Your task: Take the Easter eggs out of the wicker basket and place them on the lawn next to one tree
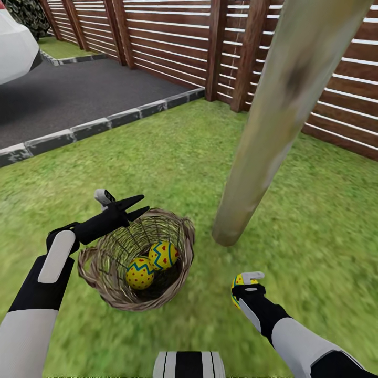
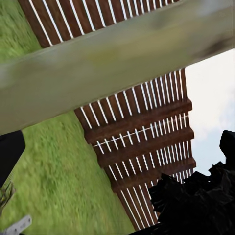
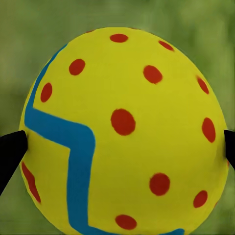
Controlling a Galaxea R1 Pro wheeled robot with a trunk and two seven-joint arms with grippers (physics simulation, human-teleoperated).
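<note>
1. Head view, nearest: right tool (image 1: 242,287) at 5 o'clock pinches one Easter egg (image 3: 125,132), low over the lawn (image 1: 173,157).
2. Wicker basket (image 1: 100,286) at 7 o'clock holds two eggs (image 1: 151,264); left tool (image 1: 137,206) spread above its rim, gripping nothing.
3. Tree (image 1: 273,131) trunk base between 2 and 3 o'clock of the basket.
4. Step: first egg out. Next calls for setting it down beside the trunk base, likely without rolling.

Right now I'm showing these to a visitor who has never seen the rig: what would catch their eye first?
Probably the yellow egg with red dots and a blue zigzag, gripped in the right tool low over the lawn. Next, the wicker basket, tilted, with two more eggs inside, the open left tool at its rim. The pale tree trunk rises just beyond.
</note>
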